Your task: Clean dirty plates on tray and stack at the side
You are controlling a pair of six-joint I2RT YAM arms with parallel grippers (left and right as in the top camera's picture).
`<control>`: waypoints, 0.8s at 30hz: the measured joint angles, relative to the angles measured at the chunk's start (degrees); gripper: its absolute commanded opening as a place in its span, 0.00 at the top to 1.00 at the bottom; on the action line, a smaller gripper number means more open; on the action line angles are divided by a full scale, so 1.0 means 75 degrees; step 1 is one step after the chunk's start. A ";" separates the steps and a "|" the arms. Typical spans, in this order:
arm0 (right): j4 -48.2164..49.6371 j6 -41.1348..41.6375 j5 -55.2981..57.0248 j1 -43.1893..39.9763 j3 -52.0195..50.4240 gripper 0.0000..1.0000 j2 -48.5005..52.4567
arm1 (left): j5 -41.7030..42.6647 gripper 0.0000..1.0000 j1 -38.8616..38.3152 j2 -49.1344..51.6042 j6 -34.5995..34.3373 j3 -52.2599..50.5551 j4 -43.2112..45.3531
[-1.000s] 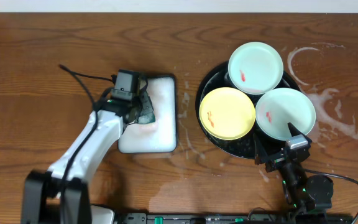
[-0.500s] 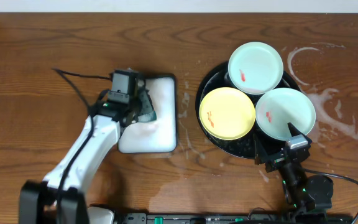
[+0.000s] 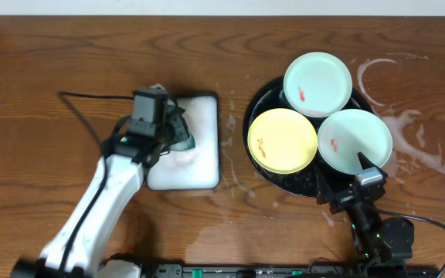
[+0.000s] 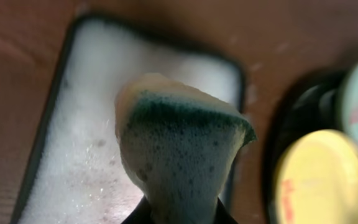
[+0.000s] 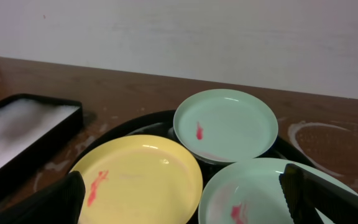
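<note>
The left gripper is clamped on a sponge above the foam tray. The yellow plate, nearest of three on the black tray, lies to its right; the right gripper sits wide open and empty beside the mint plate

Grained brown wooden table looks satiny; round black tray is glossy; pale round plates gleam smooth; green-topped sponge is coarse and porous.

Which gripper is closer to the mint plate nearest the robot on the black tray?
Right. The right gripper sits open at that mint plate's near rim; the left gripper holds a sponge over the foam tray, well away.
</note>
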 measured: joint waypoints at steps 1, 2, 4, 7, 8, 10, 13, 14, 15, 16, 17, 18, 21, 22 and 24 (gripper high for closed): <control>0.0000 0.0000 0.0000 0.0000 0.0000 0.01 0.0000 | -0.0003 0.93 0.0003 -0.0210 0.0003 0.0000 0.0017; 0.0000 0.0000 0.0000 0.0000 0.0000 0.01 0.0000 | -0.0058 0.92 0.0003 -0.0341 0.0006 0.0000 0.0020; 0.0000 0.0000 0.0000 0.0000 0.0000 0.01 0.0000 | -0.0256 0.93 0.0003 -0.0405 0.0029 0.0000 0.0020; 0.0000 0.0000 0.0000 0.0000 0.0000 0.01 0.0000 | -0.0697 0.93 0.0003 -0.0105 0.0032 -0.0026 0.0044; 0.0000 0.0000 0.0000 0.0000 0.0000 0.01 0.0000 | -0.0816 0.93 0.0003 0.0111 0.0032 -0.0052 0.0058; 0.0000 0.0000 0.0000 0.0000 0.0000 0.01 0.0000 | -0.0924 0.93 0.0003 0.0539 0.0035 -0.0125 0.0050; 0.0000 0.0000 0.0000 0.0000 0.0000 0.01 0.0000 | -0.0833 0.92 0.0003 0.1125 0.0038 -0.0265 0.0058; 0.0000 0.0000 0.0000 0.0000 0.0000 0.01 0.0000 | -0.0790 0.93 0.0003 0.1209 0.0041 -0.0312 0.0073; 0.0000 0.0000 0.0000 0.0000 0.0000 0.01 0.0000 | -0.0734 0.93 0.0003 0.1218 0.0052 -0.0361 0.0125; 0.0000 0.0000 0.0000 0.0000 0.0000 0.01 0.0000 | -0.0673 0.93 0.0003 0.1198 0.0052 -0.0370 0.0154; 0.0000 0.0000 0.0000 0.0000 0.0000 0.01 0.0000 | -0.0627 0.93 0.0003 0.1142 0.0052 -0.0370 0.0219; 0.0000 0.0000 0.0000 0.0000 0.0000 0.01 0.0000 | -0.0609 0.93 0.0003 0.1046 0.0052 -0.0370 0.0254; 0.0000 0.0000 0.0000 0.0000 0.0000 0.01 0.0000 | -0.0562 0.92 0.0003 0.0425 0.0052 -0.0370 0.0251; 0.0000 0.0000 0.0000 0.0000 0.0000 0.01 -0.0003 | -0.0533 0.93 0.0003 0.0152 0.0052 -0.0370 0.0251; 0.0000 0.0000 0.0000 0.0000 0.0000 0.01 0.0000 | -0.0510 0.93 0.0003 -0.0402 0.0052 -0.0358 0.0256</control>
